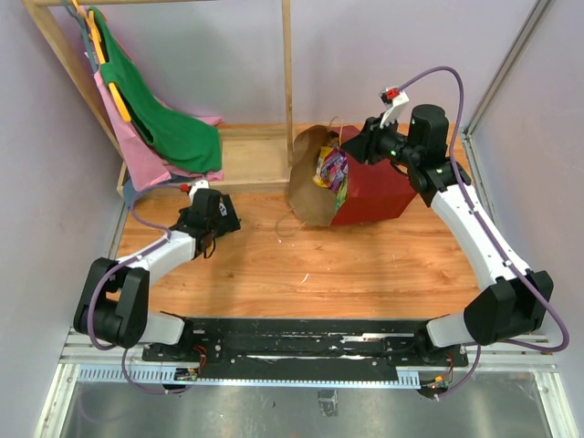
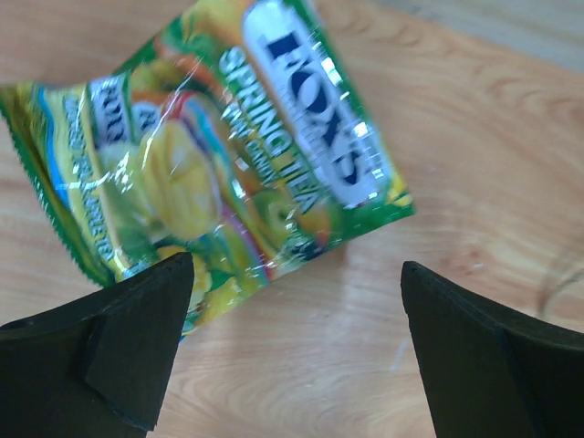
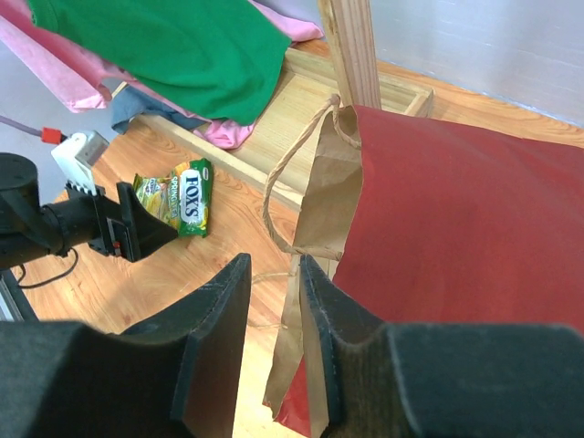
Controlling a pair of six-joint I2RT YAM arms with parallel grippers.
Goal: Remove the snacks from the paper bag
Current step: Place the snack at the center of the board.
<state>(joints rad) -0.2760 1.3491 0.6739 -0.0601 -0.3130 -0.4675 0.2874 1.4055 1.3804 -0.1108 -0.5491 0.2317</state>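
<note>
The paper bag [image 1: 379, 192] lies on its side, dark red outside, with its brown mouth facing left. Several glossy snacks [image 1: 332, 170] show in that mouth. One green and yellow Fox's packet [image 2: 219, 155] lies flat on the wood just ahead of my left gripper [image 2: 297, 265], which is wide open with nothing between its fingers. The right wrist view also shows this packet [image 3: 178, 205] beside my left gripper [image 3: 137, 228]. My right gripper [image 3: 272, 265] sits at the bag's upper rim [image 3: 333, 182]. Its jaws are slightly apart, and the brown paper edge runs along the right finger, not pinched.
A wooden rack [image 1: 246, 160] stands behind the bag, its post [image 1: 287, 73] close to the bag's mouth. Green and pink cloths [image 1: 173, 128] hang on it at the back left. A tan loop handle [image 1: 283, 224] trails onto the table. Walls close in on both sides.
</note>
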